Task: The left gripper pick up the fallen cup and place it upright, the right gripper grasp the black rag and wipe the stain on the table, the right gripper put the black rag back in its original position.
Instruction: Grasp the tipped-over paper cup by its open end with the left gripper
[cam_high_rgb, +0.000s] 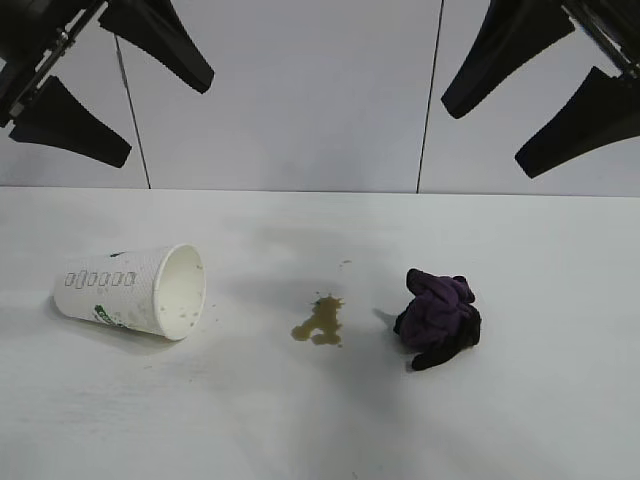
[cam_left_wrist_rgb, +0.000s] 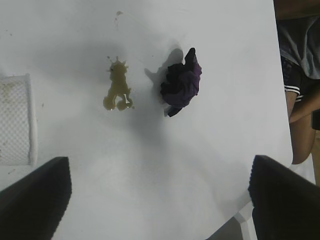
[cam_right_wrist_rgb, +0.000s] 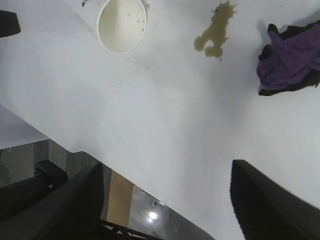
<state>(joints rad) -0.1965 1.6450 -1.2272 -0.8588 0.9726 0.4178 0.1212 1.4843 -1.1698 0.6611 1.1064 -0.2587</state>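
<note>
The white paper cup (cam_high_rgb: 130, 291) lies on its side at the table's left, mouth facing the middle; it also shows in the left wrist view (cam_left_wrist_rgb: 16, 120) and the right wrist view (cam_right_wrist_rgb: 120, 22). The yellowish-brown stain (cam_high_rgb: 320, 320) is in the middle, also in the left wrist view (cam_left_wrist_rgb: 118, 90) and the right wrist view (cam_right_wrist_rgb: 215, 32). The black rag (cam_high_rgb: 438, 318), a purple and black wad, sits right of the stain, also in the left wrist view (cam_left_wrist_rgb: 181, 82) and the right wrist view (cam_right_wrist_rgb: 290, 60). My left gripper (cam_high_rgb: 140, 85) hangs open high above the cup. My right gripper (cam_high_rgb: 510, 110) hangs open high above the rag.
The white table (cam_high_rgb: 320, 420) ends at a near edge seen in the right wrist view (cam_right_wrist_rgb: 150, 187) and a corner in the left wrist view (cam_left_wrist_rgb: 280, 155). A seated person's legs (cam_left_wrist_rgb: 300, 75) are beyond that corner. A white panelled wall stands behind the table.
</note>
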